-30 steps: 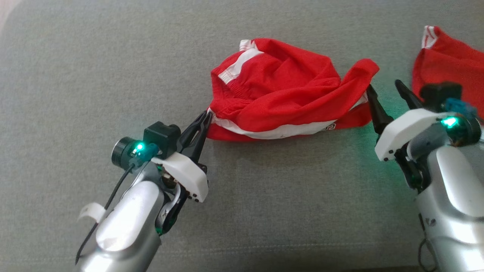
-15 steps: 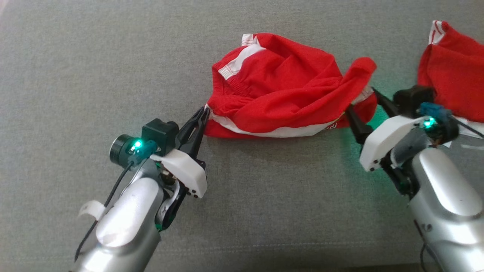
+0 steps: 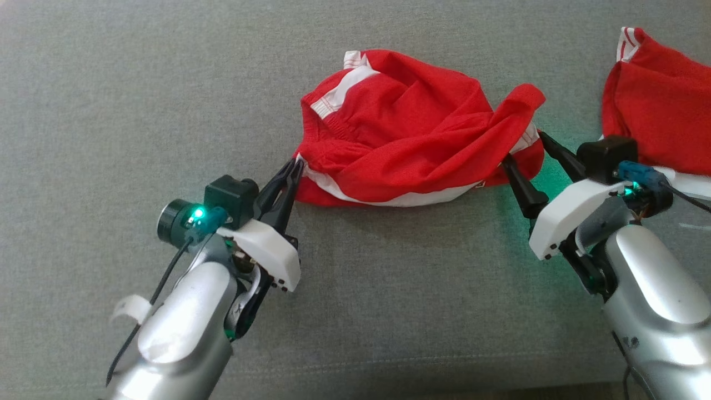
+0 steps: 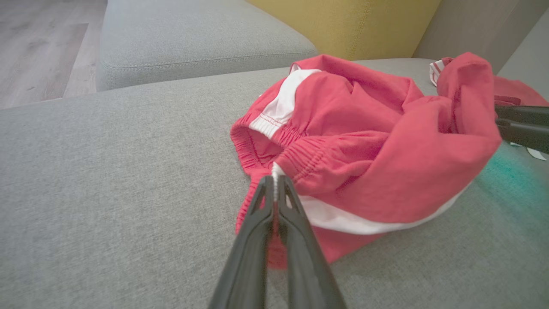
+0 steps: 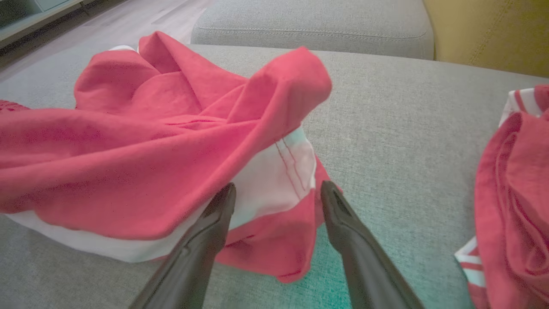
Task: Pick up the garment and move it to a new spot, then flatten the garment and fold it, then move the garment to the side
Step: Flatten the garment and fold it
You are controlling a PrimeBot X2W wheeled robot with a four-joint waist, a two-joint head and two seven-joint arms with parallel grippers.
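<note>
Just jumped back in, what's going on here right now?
The left gripper is shut on the waistband end of the red shorts, which lie bunched on the grey cushion. The right gripper is open, its fingers straddling the opposite white-trimmed edge, not yet closed. A second red garment lies further right.

Head overhead; wrists low, close, seemingly opposed; garment (image 3: 405,139) shared.

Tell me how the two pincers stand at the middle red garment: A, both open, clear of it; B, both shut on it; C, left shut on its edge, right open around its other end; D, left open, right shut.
C: the left pincer pinches the white-trimmed edge of the garment; the right pincer has its fingers apart around the far corner.
</note>
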